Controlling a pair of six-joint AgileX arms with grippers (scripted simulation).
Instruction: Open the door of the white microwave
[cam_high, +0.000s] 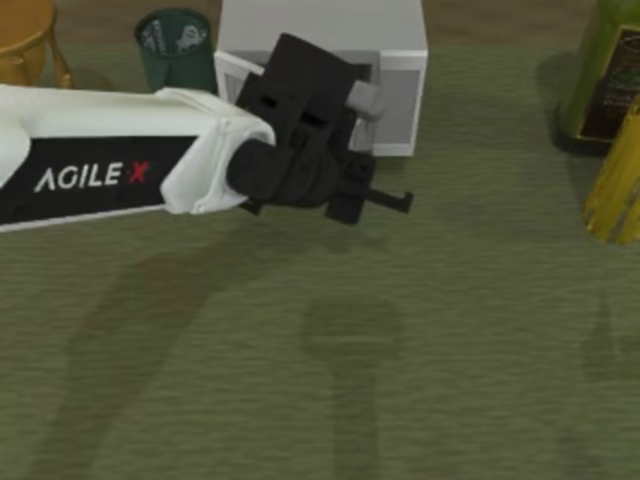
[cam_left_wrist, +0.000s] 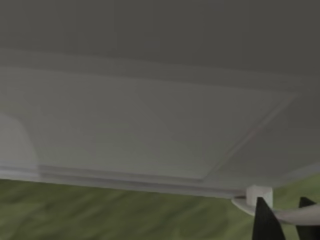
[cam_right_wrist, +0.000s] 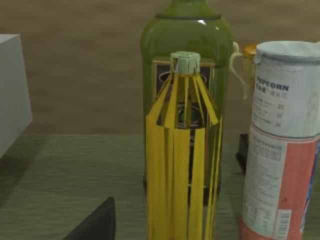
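The white microwave (cam_high: 320, 25) stands at the back middle of the table, and my left arm reaches across its front. The door (cam_left_wrist: 150, 130), with its grey window, fills the left wrist view. The slim white handle (cam_left_wrist: 292, 214) runs along the door edge next to the grey control strip (cam_high: 397, 105). My left gripper (cam_left_wrist: 285, 220) is shut on that handle, one dark finger on each side of the bar. A dark part of my right gripper (cam_right_wrist: 97, 222) shows only in the right wrist view, off to the right of the microwave.
A green cup (cam_high: 175, 48) stands just left of the microwave, with a yellow wooden stool (cam_high: 25, 40) at the far left. At the right edge stand a green bottle (cam_high: 600, 70) and a yellow slatted bottle (cam_high: 615, 185). A popcorn can (cam_right_wrist: 282, 140) stands beside them.
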